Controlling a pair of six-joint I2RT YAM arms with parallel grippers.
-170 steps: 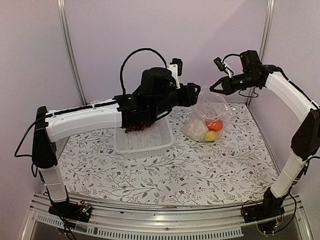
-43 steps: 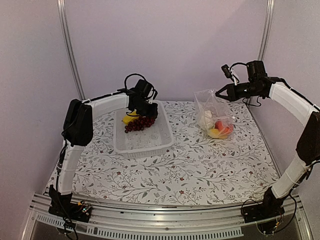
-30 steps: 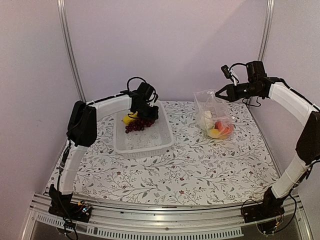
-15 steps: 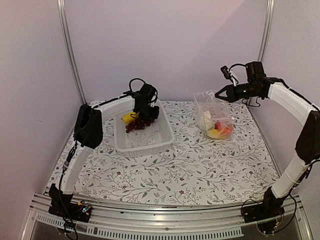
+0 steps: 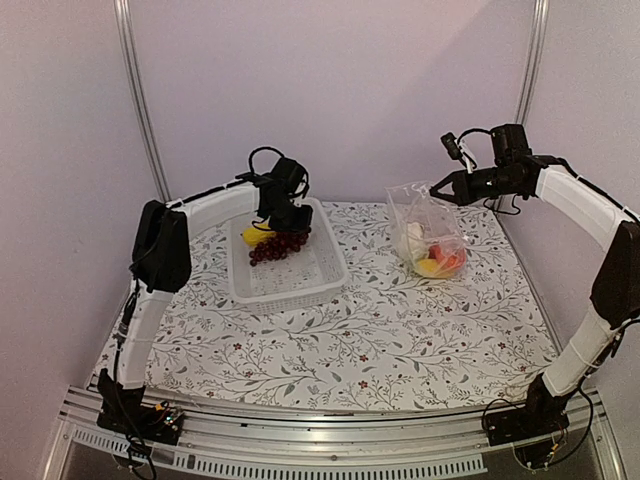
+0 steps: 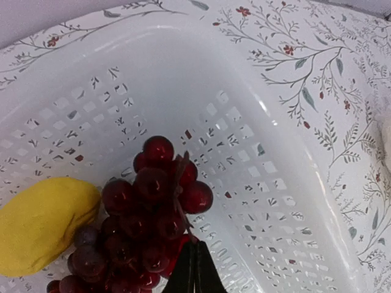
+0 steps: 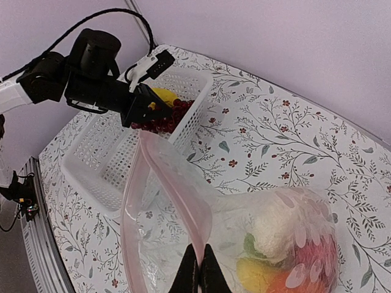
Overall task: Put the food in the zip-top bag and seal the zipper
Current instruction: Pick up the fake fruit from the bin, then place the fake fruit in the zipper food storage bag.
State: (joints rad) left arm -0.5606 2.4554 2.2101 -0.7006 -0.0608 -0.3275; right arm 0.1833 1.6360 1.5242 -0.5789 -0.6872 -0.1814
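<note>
Our left gripper [image 6: 195,271] is pinched tight on the grapes [image 6: 146,226] in the basket [image 6: 293,201]. The left wrist view shows them touching a lemon [image 6: 43,223]. Our right gripper [image 7: 198,268] clamps the zipper [image 7: 173,186] of the bag [image 5: 430,225], holding its mouth up and open. The right wrist view shows the cauliflower [image 7: 278,229] inside, the bag's bottom on the table [image 5: 400,330].

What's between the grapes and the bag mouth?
Only the basket's right wall. The grapes lie in the basket; past the wall nothing visible stands before the bag, its mouth held open by the right gripper.
</note>
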